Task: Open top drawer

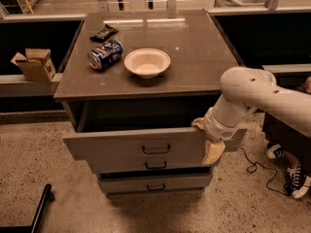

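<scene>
The top drawer (121, 147) is the widest grey drawer. It stands pulled out from under the cabinet top, with a dark gap behind its front. Its small dark bail handle (156, 149) sits at the middle of the front. My gripper (209, 140) is at the drawer's right end, over the top edge of the front, with a cream part hanging down in front of it. The white arm (252, 93) reaches in from the right. The gripper covers the right end of the front.
Two narrower grey drawers (154, 165) (155, 184) sit below, less far out. On the cabinet top (194, 47) are a white bowl (146, 62), a lying can (105, 55) and a dark packet (104, 32). A cardboard box (33, 64) is at left, shoes (291, 176) and a cable at right.
</scene>
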